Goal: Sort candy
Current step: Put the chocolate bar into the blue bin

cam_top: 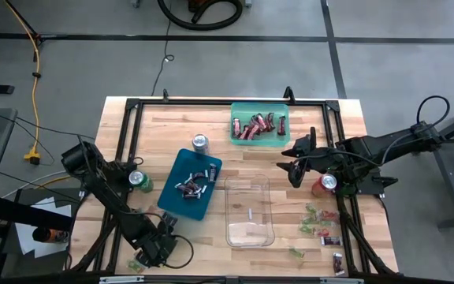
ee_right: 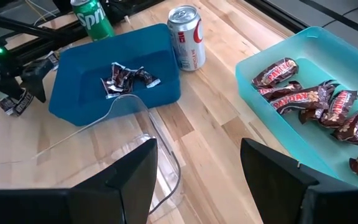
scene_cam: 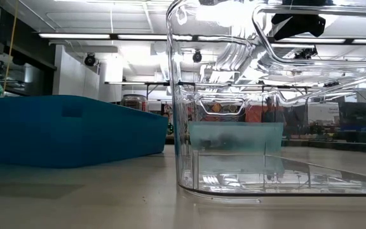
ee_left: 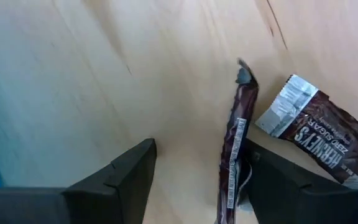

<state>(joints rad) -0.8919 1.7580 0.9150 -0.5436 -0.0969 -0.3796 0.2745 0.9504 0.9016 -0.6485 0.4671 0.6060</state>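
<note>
We see the left gripper [ee_left: 194, 180] spread wide around a dark brown wrapped mini candy bar [ee_left: 234, 158] on the wooden table [ee_left: 104, 74] (another lies beside); right gripper [ee_right: 197, 168] hovers open, empty.

You see a pale wooden table [cam_top: 172, 126]. On it sit a deep blue tray [cam_top: 181, 166] of dark brown, silver-ended candy [cam_top: 191, 189], a light teal tray [cam_top: 284, 138] of red-wrapped bars [cam_top: 254, 126], a clear bin [cam_top: 251, 229], a green can [cam_top: 139, 180], a silver can [cam_top: 201, 143] and a red can [cam_top: 325, 185].
</note>
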